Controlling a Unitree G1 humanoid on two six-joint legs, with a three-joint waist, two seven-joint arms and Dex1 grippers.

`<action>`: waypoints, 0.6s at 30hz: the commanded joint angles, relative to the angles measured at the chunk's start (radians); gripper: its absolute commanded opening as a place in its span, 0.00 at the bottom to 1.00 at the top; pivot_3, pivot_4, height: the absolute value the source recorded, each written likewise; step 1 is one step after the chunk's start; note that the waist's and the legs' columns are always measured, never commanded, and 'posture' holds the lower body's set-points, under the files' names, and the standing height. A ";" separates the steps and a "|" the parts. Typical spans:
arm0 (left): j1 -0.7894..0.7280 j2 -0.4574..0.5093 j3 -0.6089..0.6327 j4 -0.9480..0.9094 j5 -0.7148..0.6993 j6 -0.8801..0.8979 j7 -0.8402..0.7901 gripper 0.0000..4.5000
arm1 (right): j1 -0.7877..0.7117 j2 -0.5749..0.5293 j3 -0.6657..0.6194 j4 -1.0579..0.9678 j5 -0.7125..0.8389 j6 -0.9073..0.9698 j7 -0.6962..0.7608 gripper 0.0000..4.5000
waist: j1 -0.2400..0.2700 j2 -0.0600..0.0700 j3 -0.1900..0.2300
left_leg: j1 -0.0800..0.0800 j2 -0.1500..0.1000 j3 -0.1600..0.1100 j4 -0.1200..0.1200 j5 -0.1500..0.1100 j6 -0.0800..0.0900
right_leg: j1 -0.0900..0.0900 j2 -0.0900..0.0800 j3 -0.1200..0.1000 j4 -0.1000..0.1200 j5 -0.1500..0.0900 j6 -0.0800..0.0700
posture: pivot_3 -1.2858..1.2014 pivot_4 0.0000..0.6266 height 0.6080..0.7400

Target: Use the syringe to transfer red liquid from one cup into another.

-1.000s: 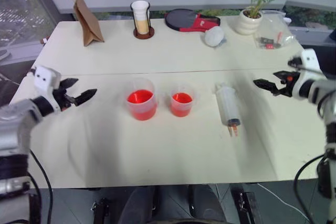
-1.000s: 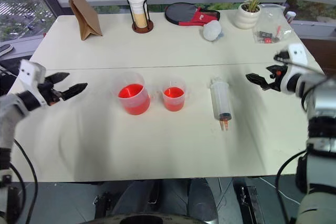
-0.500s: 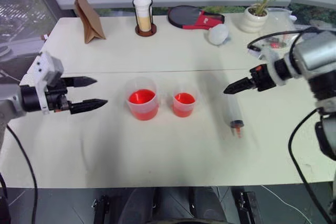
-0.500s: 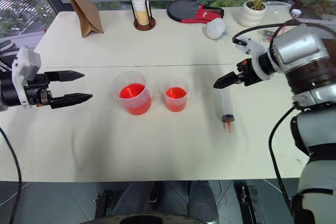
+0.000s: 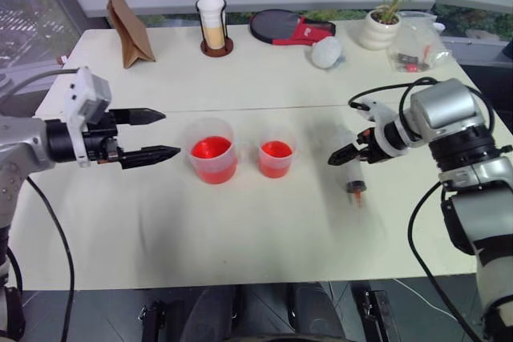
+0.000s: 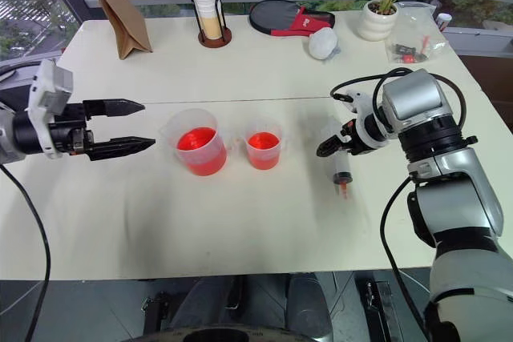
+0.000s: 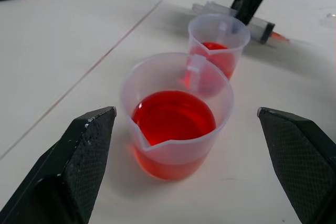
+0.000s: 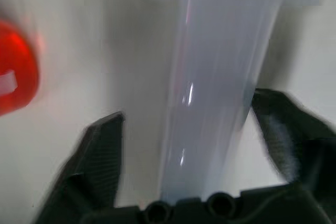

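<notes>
1. Cream table [image 5: 240, 222], seam running across its middle.
2. Centre: larger lipped cup [image 5: 212, 150] and smaller cup [image 5: 276, 158], both holding red liquid [image 5: 210, 147].
3. Right of centre: syringe [image 5: 353, 174], lying flat.
4. Top edge, left to right: paper bag [image 5: 128, 26], white cup in dark holder [image 5: 213, 28], paddle [image 5: 284, 28], white ball [image 5: 326, 52], potted plant [image 5: 385, 26], clear bag [image 5: 413, 47].

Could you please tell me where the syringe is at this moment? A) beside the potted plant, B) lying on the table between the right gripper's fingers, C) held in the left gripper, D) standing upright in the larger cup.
B: the syringe lies on the table, and in the right wrist view its clear barrel runs between the two spread fingers of the right gripper.
</notes>
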 commanded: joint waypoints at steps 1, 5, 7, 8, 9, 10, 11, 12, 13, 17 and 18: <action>-0.027 0.009 0.015 0.020 0.007 -0.019 0.002 1.00 | 0.005 0.014 -0.015 -0.012 -0.008 -0.041 -0.042 0.46 | 0.001 0.000 0.000 | 0.000 0.000 0.000 0.000 0.000 0.000 | 0.000 0.000 0.000 0.000 0.000 0.000 | 0.52 0.24 0.99; -0.025 -0.011 0.006 0.019 0.013 -0.027 0.013 1.00 | 0.034 0.011 -0.005 -0.057 0.006 -0.027 -0.053 0.30 | 0.001 -0.002 -0.001 | 0.000 0.000 0.000 0.001 0.000 0.000 | 0.000 0.000 0.000 0.000 0.000 0.000 | 0.52 0.24 0.99; -0.016 -0.018 0.011 0.024 0.015 -0.030 0.018 1.00 | 0.036 0.010 -0.032 -0.090 0.025 -0.028 -0.049 0.30 | 0.001 -0.002 -0.001 | 0.000 0.000 0.000 0.001 0.000 0.000 | 0.001 0.000 0.000 0.000 0.000 0.000 | 0.52 0.24 0.99; -0.007 -0.014 0.017 0.035 0.022 -0.035 0.016 1.00 | 0.022 0.012 -0.081 -0.098 0.028 -0.083 -0.055 0.30 | 0.001 -0.002 -0.001 | 0.000 0.000 0.000 0.001 0.000 0.000 | 0.001 0.000 0.000 0.000 0.000 0.000 | 0.52 0.24 0.99; 0.003 -0.005 0.022 0.052 0.035 -0.048 0.009 1.00 | 0.008 0.023 -0.145 -0.107 0.031 -0.181 -0.069 0.30 | -0.001 -0.002 -0.001 | 0.000 0.000 0.000 0.001 0.000 0.000 | 0.001 0.000 0.000 0.000 0.000 0.000 | 0.52 0.24 0.99; 0.007 0.006 0.035 0.084 0.047 -0.064 0.001 1.00 | -0.014 0.028 -0.212 -0.127 0.039 -0.315 -0.069 0.30 | -0.002 -0.001 -0.001 | 0.000 0.000 0.000 0.001 0.000 0.000 | 0.000 0.000 0.000 0.000 0.000 0.000 | 0.52 0.24 0.99; 0.003 0.015 0.049 0.119 0.052 -0.074 -0.005 1.00 | -0.037 0.029 -0.263 -0.144 0.050 -0.414 -0.060 0.30 | -0.003 0.000 0.000 | 0.000 0.000 0.002 0.000 0.000 0.000 | -0.001 0.000 0.001 0.001 0.000 0.000 | 0.52 0.24 0.99; -0.013 0.022 0.066 0.162 0.053 -0.080 -0.007 1.00 | -0.078 0.032 -0.315 -0.164 0.069 -0.529 -0.041 0.30 | -0.003 0.001 0.001 | 0.000 0.000 0.002 0.000 0.000 0.000 | -0.002 0.000 0.001 0.001 0.000 0.000 | 0.52 0.24 0.99; -0.031 0.027 0.077 0.198 0.049 -0.082 -0.009 1.00 | -0.105 0.035 -0.346 -0.174 0.082 -0.602 -0.028 0.30 | -0.003 0.002 0.002 | -0.001 0.000 0.002 -0.001 0.001 -0.001 | -0.003 0.000 0.001 0.002 0.000 0.000 | 0.52 0.24 0.99; -0.104 0.045 0.059 0.299 0.063 -0.099 -0.036 1.00 | -0.208 0.109 -0.430 -0.173 0.178 -0.714 0.035 0.30 | -0.001 0.001 0.001 | -0.002 0.001 0.002 -0.003 0.001 -0.001 | -0.006 0.001 0.000 0.002 0.000 0.000 | 0.52 0.24 0.99; -0.119 0.047 0.047 0.318 0.076 -0.109 -0.043 1.00 | -0.214 0.138 -0.435 -0.177 0.192 -0.737 0.043 0.30 | -0.003 -0.002 -0.001 | -0.002 0.001 0.002 -0.002 0.001 -0.001 | -0.005 0.001 0.000 0.002 0.000 0.000 | 0.52 0.24 0.99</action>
